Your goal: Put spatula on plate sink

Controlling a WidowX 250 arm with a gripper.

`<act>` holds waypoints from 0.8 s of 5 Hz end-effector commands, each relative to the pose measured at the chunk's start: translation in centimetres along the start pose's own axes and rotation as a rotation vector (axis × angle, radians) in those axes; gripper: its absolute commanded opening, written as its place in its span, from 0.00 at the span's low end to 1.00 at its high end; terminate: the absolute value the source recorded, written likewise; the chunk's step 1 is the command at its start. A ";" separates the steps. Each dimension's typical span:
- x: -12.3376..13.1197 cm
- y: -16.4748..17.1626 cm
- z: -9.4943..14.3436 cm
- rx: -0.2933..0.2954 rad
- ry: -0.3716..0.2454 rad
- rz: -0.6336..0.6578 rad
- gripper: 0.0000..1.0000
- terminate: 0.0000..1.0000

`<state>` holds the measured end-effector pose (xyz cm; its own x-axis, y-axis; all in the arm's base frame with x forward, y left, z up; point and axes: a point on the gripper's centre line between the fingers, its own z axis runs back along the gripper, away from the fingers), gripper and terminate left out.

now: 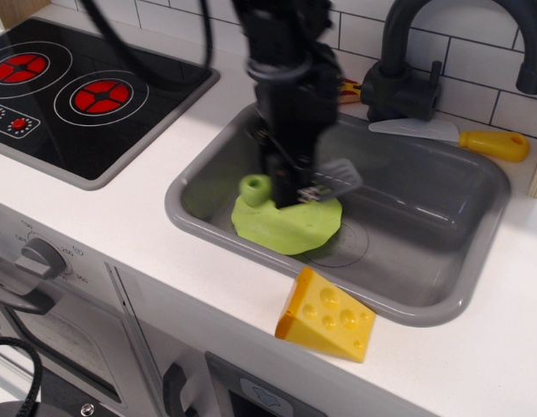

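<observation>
- Spatula (277,184) sits clamped in the gripper (290,193), lying roughly level: its lime-green handle end pokes out on the stove side of the fingers and its grey slotted head sticks out on the faucet side.
- The gripper is closed on the spatula's middle, hanging directly over the plate, with the black arm rising straight up behind it and out of the top of the view.
- Just beneath the gripper lies the plate (281,226), flat and lime green on the floor of the sink; whether the spatula touches it cannot be told.
- Around both is the sink (460,287), a grey basin with rounded corners, with a round drain mark showing just beyond the plate's edge on the faucet side.
- Behind the gripper, at the back rim, stands the dark faucet (407,61), and a pizza slice (348,88) is mostly hidden by the arm.
- Further along that rim rests a knife (477,139) with a yellow handle.
- In front of the gripper, on the white counter (138,226) by the sink's near rim, sits a cheese wedge (325,314).
- Well off to the handle side is the black stovetop (77,104) with red burners.
</observation>
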<state>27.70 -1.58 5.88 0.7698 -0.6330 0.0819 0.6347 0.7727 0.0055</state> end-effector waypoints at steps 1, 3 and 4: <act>2.7 3.5 -3.1 0.082 -0.059 0.225 0.00 0.00; 3.0 4.7 -3.6 0.156 -0.108 0.249 0.00 0.00; 2.2 5.8 -3.0 0.166 -0.130 0.268 0.00 0.00</act>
<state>31.53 -0.37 1.05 0.8984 -0.4002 0.1810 0.3866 0.9161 0.1068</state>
